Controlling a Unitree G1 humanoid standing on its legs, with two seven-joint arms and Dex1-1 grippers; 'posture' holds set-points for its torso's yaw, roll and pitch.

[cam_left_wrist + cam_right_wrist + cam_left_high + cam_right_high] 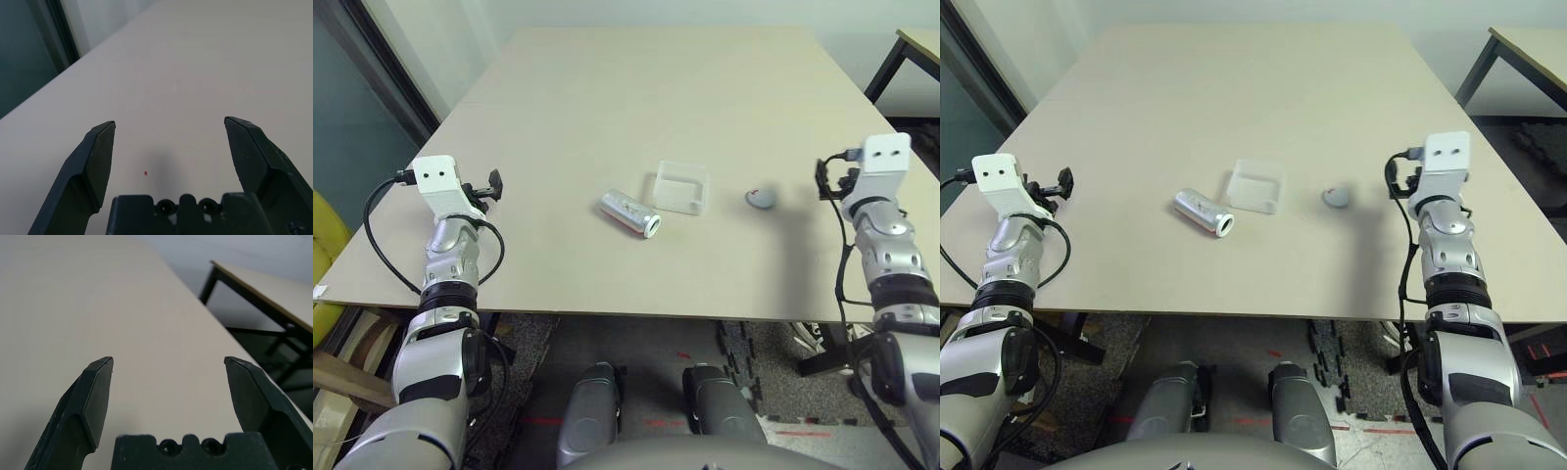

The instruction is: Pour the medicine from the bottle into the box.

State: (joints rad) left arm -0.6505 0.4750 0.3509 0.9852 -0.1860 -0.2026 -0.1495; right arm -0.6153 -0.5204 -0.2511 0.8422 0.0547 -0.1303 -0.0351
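The bottle (628, 213) lies on its side at the middle of the table, its round mouth turned toward the near right. Just behind and to the right of it rests the clear shallow box (682, 186). My left gripper (494, 184) hovers over the table's left edge, well to the left of the bottle; it is open (168, 128) with nothing between its fingers. At the table's right edge, my right gripper (822, 178) stands open (168, 363) over bare tabletop, to the right of the box.
A small grey round cap (761, 199) with a red mark lies to the right of the box. The beige table (636, 88) stretches bare behind the objects. A second table (264, 284) with black legs stands off to the right.
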